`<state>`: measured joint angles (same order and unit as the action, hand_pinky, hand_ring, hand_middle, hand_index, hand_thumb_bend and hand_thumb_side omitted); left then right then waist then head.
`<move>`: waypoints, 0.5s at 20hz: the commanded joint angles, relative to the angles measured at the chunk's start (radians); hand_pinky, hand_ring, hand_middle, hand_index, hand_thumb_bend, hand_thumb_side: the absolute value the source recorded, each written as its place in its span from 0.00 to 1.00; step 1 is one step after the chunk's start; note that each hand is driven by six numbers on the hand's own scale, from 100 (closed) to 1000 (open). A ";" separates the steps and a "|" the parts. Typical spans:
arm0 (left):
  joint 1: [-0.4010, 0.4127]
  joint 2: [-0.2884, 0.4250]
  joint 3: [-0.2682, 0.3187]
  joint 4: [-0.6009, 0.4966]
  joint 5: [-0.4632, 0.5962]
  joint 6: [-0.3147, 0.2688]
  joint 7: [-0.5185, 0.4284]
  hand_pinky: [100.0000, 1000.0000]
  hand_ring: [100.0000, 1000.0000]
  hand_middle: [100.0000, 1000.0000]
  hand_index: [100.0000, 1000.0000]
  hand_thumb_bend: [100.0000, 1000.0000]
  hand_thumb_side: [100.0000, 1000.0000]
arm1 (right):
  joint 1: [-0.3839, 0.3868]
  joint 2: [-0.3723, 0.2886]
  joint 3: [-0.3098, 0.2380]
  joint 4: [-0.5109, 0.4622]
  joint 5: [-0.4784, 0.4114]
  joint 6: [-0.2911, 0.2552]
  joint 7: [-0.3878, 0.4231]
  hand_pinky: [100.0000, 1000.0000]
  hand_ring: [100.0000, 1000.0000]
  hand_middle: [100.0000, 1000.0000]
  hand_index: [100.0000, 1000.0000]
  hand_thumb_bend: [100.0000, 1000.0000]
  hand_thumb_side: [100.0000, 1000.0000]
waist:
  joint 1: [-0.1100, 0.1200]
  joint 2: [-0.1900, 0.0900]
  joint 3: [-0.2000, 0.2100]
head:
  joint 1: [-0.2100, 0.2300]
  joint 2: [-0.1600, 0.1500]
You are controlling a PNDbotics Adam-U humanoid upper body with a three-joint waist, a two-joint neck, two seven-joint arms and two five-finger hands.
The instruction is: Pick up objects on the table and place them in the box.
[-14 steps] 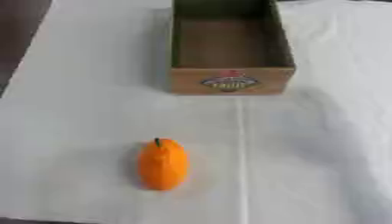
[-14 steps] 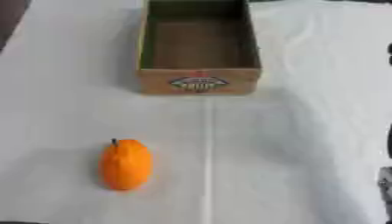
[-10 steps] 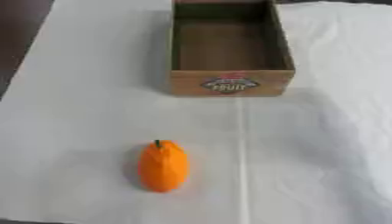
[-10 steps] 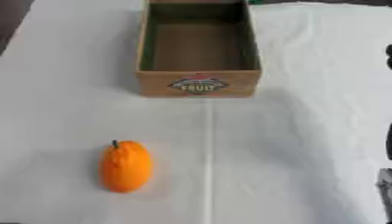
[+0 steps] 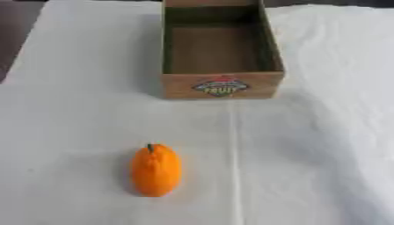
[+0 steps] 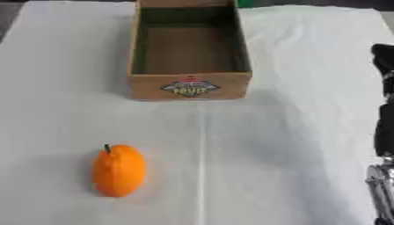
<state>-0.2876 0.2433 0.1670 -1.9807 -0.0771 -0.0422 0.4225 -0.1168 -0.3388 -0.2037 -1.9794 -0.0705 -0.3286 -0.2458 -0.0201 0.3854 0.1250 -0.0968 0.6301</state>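
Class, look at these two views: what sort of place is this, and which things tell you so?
Probably a staged test table rather than a kitchen: a plain white cloth covers it, with only one orange fruit and an empty cardboard fruit box. Part of a robot arm shows at the right edge.

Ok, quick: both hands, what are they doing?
Left hand: not in view.
Right hand: only a dark part at the right edge shows; fingers cannot be told, holding nothing visible.

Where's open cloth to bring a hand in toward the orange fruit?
Bare cloth lies all round the orange fruit: between it and the cardboard box, to its left, and the wide stretch right of the centre crease. The box interior is empty. Only the right edge is taken, by the robot's arm.
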 commanded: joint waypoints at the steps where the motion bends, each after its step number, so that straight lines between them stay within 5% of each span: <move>1: -0.043 0.102 -0.024 -0.019 -0.057 0.037 -0.036 0.45 0.51 0.65 0.76 0.00 0.69 | -0.002 -0.024 -0.007 -0.021 -0.006 -0.001 0.004 0.92 0.85 0.70 0.95 0.00 1.00 | 0.003 -0.026 0.003 | 0.000 -0.002; 5: -0.116 0.256 -0.073 -0.019 -0.167 0.093 -0.119 0.46 0.57 0.71 0.83 0.10 0.75 | 0.001 -0.030 -0.006 -0.021 -0.009 -0.003 0.005 0.92 0.85 0.70 0.95 0.00 1.00 | 0.003 -0.034 0.003 | 0.000 0.005; 9: -0.208 0.390 -0.140 -0.019 -0.308 0.133 -0.279 0.49 0.65 0.75 0.90 0.43 0.85 | 0.006 -0.034 -0.005 -0.021 -0.009 -0.002 0.005 0.92 0.85 0.70 0.95 0.00 1.00 | 0.003 -0.041 0.003 | -0.005 0.013; 10: -0.234 0.416 -0.162 -0.019 -0.343 0.137 -0.332 0.50 0.66 0.76 0.91 0.41 0.85 | 0.008 -0.035 -0.005 -0.021 -0.008 -0.002 0.005 0.92 0.85 0.70 0.95 0.00 1.00 | 0.003 -0.043 0.003 | -0.006 0.013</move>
<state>-0.5067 0.5963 0.0217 -1.9825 -0.3787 0.0868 0.1395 -0.1072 -0.3478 -0.2031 -1.9794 -0.0728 -0.3294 -0.2422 -0.0199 0.3651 0.1287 -0.1001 0.6356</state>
